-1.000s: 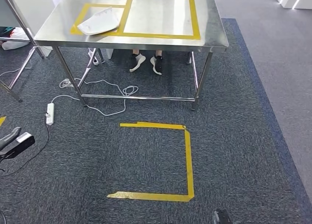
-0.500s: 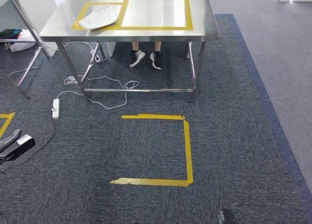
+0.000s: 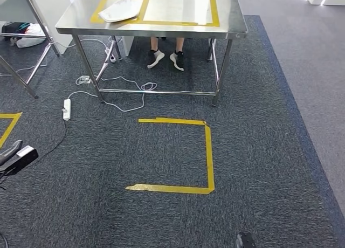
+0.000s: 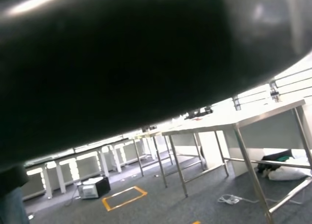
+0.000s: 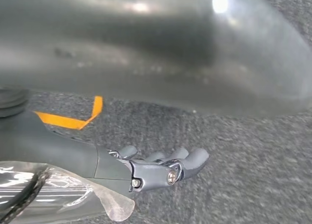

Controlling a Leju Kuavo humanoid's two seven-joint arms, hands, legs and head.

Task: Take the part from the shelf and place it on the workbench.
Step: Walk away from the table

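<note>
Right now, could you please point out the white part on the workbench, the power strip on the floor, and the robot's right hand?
white part point(image 3: 119, 9): head view, middle of its top face.
power strip point(image 3: 67, 109): head view, middle of its white body.
right hand point(image 5: 162, 168): right wrist view, middle of the fingers.

part point(image 3: 118, 9) on workbench point(image 3: 228, 21), floor tape outline point(image 3: 208, 156) before it

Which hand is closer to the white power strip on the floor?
Left. The left hand is at the side where the power strip lies, a little short of it. The right hand is far across, past the tape square.
</note>
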